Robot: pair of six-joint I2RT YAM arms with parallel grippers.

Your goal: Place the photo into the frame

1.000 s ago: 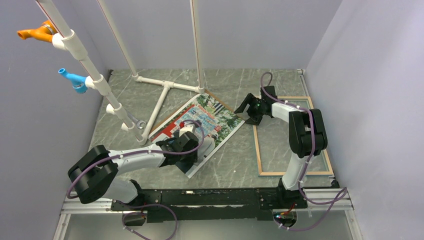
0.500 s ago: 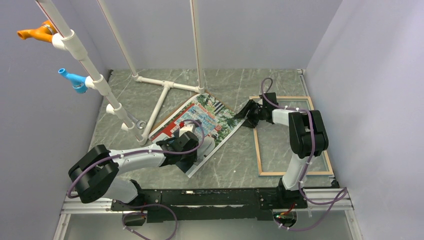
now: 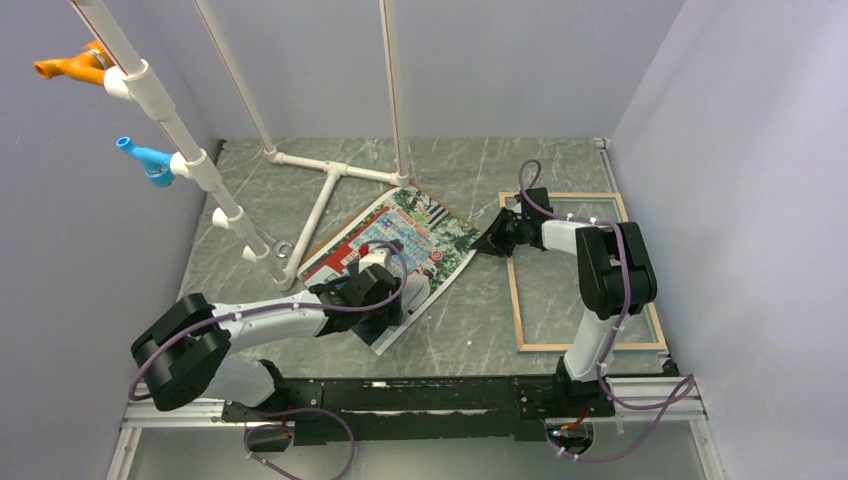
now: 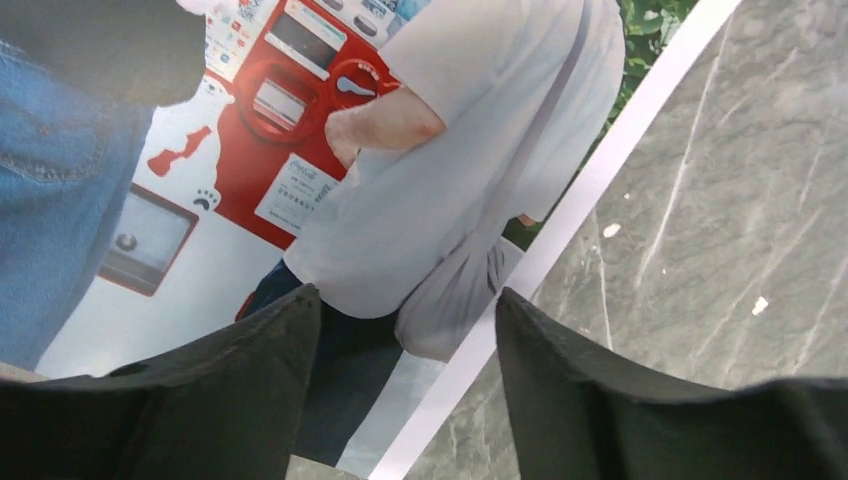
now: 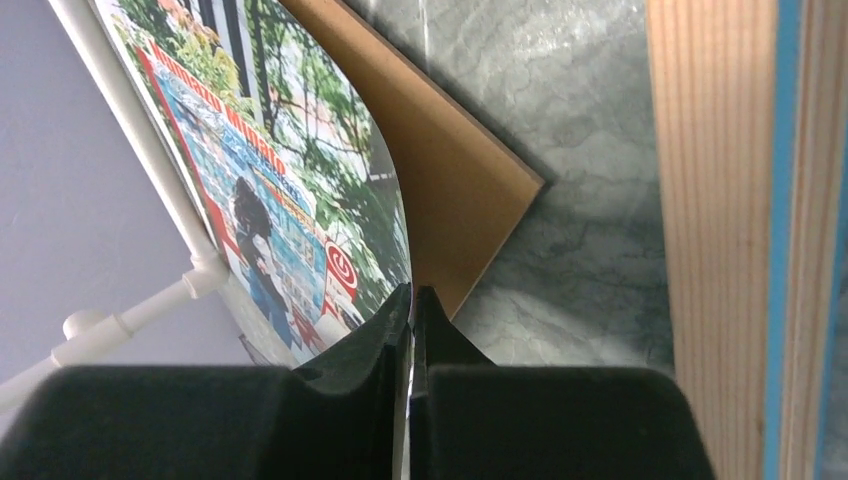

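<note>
Photo [image 3: 440,240]: large colour print, picture side up, lying askew left of centre; its right corner curls up off the table [image 3: 470,330]. Frame [image 3: 590,348]: thin, light-wood face up, blue along its edge, flat just right of the print.

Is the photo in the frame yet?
Out: the photo lies left of the frame, one corner pinched by the right gripper.

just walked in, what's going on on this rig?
Mid photo-framing. The right arm has its jaws shut on the right corner of the photo, which curls up off the brown backing board. The left arm has open jaws over the photo's near edge. The frame lies beside it on the table, no photo in it yet.
</note>
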